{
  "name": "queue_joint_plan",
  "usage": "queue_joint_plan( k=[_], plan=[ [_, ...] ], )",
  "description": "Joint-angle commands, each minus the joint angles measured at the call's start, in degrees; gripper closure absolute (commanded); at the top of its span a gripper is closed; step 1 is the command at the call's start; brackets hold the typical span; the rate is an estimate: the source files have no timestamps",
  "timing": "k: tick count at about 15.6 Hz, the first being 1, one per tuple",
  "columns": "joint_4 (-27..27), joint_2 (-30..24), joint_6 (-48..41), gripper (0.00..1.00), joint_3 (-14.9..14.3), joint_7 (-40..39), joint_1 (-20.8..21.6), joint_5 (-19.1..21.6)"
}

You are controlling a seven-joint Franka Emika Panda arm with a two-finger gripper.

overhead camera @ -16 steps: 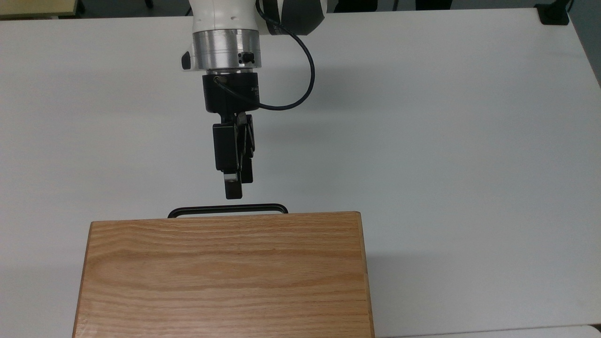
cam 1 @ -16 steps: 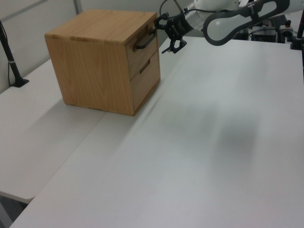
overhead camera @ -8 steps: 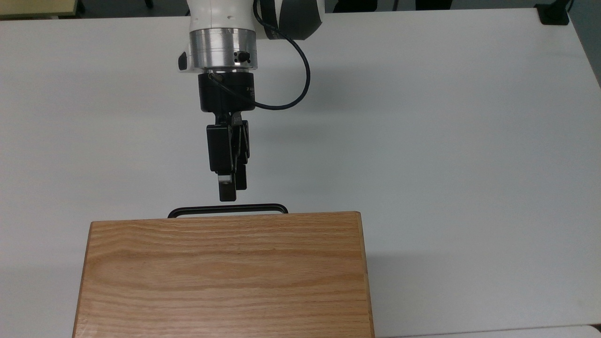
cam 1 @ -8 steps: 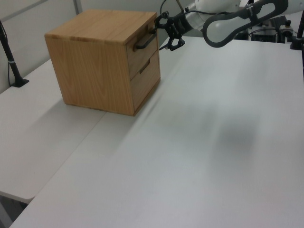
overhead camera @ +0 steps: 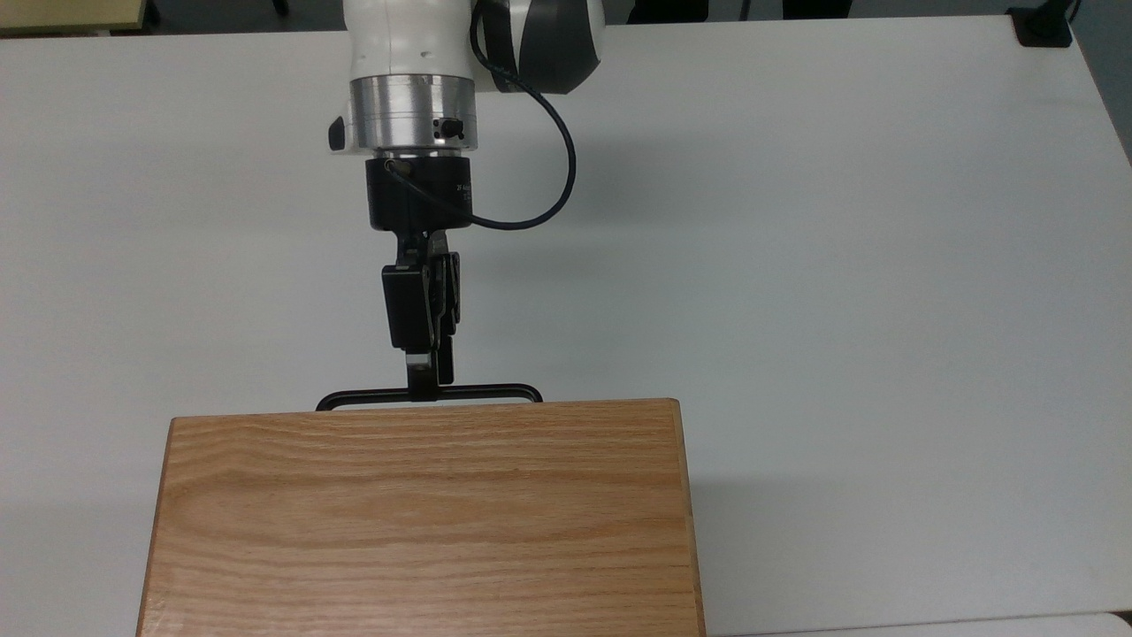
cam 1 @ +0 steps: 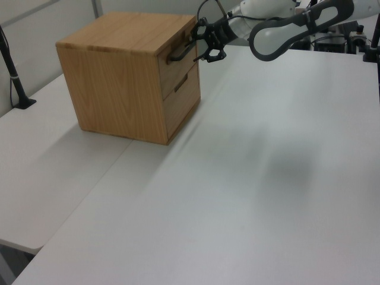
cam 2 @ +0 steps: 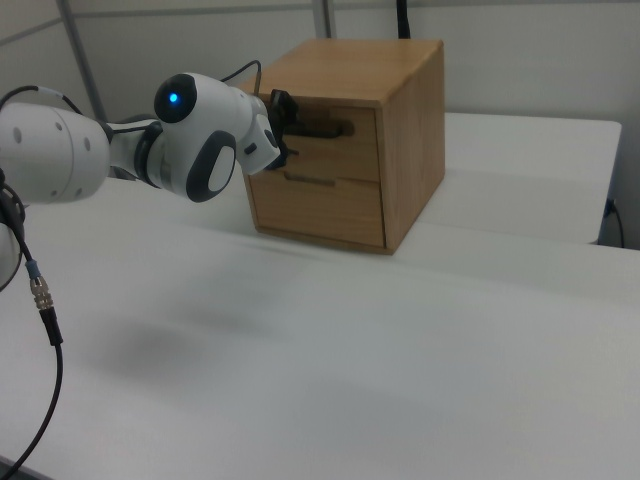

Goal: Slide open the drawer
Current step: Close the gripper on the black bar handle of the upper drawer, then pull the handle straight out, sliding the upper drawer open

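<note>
Top view, gripper: the gripper (overhead camera: 431, 382) reaches from the far side, its tips at the black bar handle (overhead camera: 430, 395), slightly toward the top view's left of the bar's middle. Fingers are stacked one over the other here, so I cannot tell their gap or whether they grip the bar.
Top view, drawer: hidden under the casing top (overhead camera: 424, 518); the handle alone juts past the far edge, so the drawer looks fully closed.
Left view, drawer: the upper drawer (cam 1: 178, 65) sits flush in the casing's front, on the left view's right face, a second drawer (cam 1: 183, 98) below it.
Left view, gripper: near the handle's middle, fingers seemingly above and below the bar; contact unclear.
Right view, handle: the gripper body covers the right view's left part of the bar on the top drawer front.
Doing it well: seat the bar deep between the fingers, clamp firmly, then pull straight out, square to the front, level, so the drawer slides and the casing stays on the table (overhead camera: 840, 265).
</note>
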Motion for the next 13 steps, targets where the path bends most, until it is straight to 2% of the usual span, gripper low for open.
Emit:
queue_joint_plan(
  k=[1,2,6,10,13],
  plan=[
    [1.9,1.7,1.3,0.58,-0.5,-0.8,0.3,-0.7],
    [1.9,1.7,1.3,0.70,-0.5,-0.8,0.4,-1.3],
    [1.9,1.8,1.3,1.00,-0.5,-0.8,0.6,-4.1],
    [1.1,0.8,1.3,1.00,-0.4,-0.8,0.6,-4.0],
    [-3.9,-2.3,1.3,1.00,-0.4,-0.7,0.6,-4.0]
  ],
)
